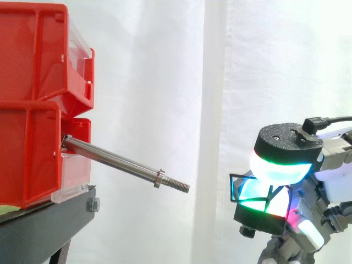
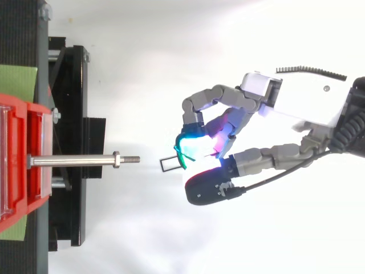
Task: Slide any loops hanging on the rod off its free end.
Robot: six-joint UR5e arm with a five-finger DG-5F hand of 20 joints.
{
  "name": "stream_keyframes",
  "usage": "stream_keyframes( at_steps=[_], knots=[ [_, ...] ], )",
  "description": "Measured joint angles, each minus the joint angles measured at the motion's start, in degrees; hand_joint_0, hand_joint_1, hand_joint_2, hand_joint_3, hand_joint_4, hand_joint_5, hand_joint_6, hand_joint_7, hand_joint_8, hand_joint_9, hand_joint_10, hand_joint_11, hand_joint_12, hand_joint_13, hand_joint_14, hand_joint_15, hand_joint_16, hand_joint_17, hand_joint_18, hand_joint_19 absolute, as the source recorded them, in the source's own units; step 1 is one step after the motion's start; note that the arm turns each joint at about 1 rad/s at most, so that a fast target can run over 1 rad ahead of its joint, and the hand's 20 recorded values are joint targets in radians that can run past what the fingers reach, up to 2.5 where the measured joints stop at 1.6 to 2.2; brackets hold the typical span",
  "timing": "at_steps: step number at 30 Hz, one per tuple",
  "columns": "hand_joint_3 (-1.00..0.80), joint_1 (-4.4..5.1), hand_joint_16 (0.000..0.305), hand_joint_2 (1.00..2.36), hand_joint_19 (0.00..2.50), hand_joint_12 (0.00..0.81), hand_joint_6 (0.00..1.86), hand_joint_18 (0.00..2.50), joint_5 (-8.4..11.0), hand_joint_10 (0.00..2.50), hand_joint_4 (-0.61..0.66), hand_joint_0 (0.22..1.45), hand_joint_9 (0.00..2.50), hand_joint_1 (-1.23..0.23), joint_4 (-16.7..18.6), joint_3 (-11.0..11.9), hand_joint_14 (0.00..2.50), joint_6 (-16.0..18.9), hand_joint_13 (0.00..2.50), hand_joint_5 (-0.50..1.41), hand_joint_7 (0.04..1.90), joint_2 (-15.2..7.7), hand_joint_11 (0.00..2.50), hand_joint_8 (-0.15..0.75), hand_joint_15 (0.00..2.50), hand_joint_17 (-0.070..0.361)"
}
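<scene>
- Projecting from the front of the lower of two stacked red bins [image 1: 33,110], a metal rod [image 1: 118,159] is seen sloping slightly downward toward its free end in the side view.
- A small collar [image 1: 159,179] is fitted on the rod just short of its threaded tip, and the shaft between the bin and the collar is bare.
- The bins are carried on a black stand [image 1: 44,225], with a white curtain [image 1: 165,82] behind; from above, a green sheet [image 2: 17,80] is seen under the bins.
- A thin black wire loop [image 2: 171,169], roughly rectangular, is found clear of the rod, in the open space between the threaded tip and the robot hand [image 2: 302,103].
- The loop is grasped by the robot hand: it is pinched at its far side between curled glowing fingertips [image 2: 197,145], and its free part is pointed back toward the rod.
- The robot hand is held apart from the rod's tip, at about the same height or slightly lower in the side view, with no contact made with the rod or the bins.
</scene>
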Motion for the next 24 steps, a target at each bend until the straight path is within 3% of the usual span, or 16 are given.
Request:
stream_keyframes(
  at_steps=[4,6,9,13,17,20,24],
  knots=[
    [-0.02,0.13,0.045,1.03,0.43,0.353,0.90,0.82,0.52,0.02,0.04,0.62,1.16,-0.80,0.06,0.00,0.01,0.00,0.83,-0.17,1.56,0.00,0.63,0.347,0.33,0.101],
    [-0.14,0.19,0.045,1.03,0.43,0.349,0.90,0.82,0.71,0.02,0.10,0.63,1.16,-0.79,0.12,0.00,0.01,0.00,0.83,-0.17,1.47,0.00,0.64,0.347,0.33,0.101],
    [-0.32,0.25,0.044,1.02,0.45,0.341,0.87,0.82,0.81,0.02,0.20,0.60,1.23,-0.74,0.22,0.00,0.01,0.03,0.83,-0.15,1.48,0.00,0.58,0.338,0.33,0.100],
    [-0.35,0.36,0.045,1.01,0.47,0.334,0.86,0.81,0.85,0.02,0.19,0.58,1.27,-0.69,0.33,0.00,0.01,0.25,0.83,-0.13,1.49,0.00,0.52,0.325,0.33,0.100],
    [-0.27,0.50,0.044,1.02,0.48,0.332,0.86,0.77,0.85,0.02,0.17,0.57,1.28,-0.69,0.43,0.00,0.01,0.54,0.82,-0.12,1.47,0.00,0.52,0.321,0.32,0.099],
    [-0.09,0.56,0.044,1.03,0.46,0.346,0.87,0.79,0.86,0.02,0.20,0.57,1.25,-0.76,0.45,0.00,0.01,0.71,0.83,-0.14,1.52,0.00,0.61,0.359,0.33,0.100],
    [-0.02,0.57,0.045,1.03,0.43,0.351,0.90,0.83,0.86,0.02,0.07,0.63,1.19,-0.80,0.46,0.00,0.01,0.77,0.83,-0.16,1.58,0.00,0.71,0.364,0.33,0.102]
  ],
)
